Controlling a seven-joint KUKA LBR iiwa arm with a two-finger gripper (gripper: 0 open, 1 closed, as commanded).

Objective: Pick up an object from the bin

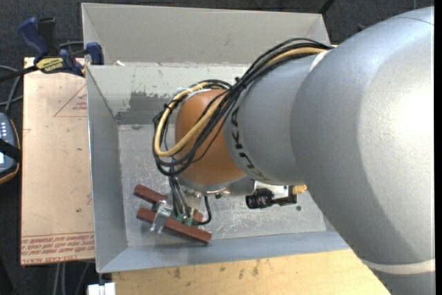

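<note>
My gripper (pixel 177 213) is low in the front-left part of the bin, mostly hidden under the orange wrist cover. Its jaws are two reddish-brown flat bars. One bar (pixel 147 193) is its rear jaw. The other bar (pixel 181 229) is its front jaw, parallel to the first. Whether anything is gripped cannot be seen. A small black cylindrical part with a brass end (pixel 271 199) is mounted on my wrist, to the right of the gripper.
The arm and its cabled orange cover hang over the middle and right of the bin, hiding the floor there. The bin's left wall and front wall stand close to the two bars.
</note>
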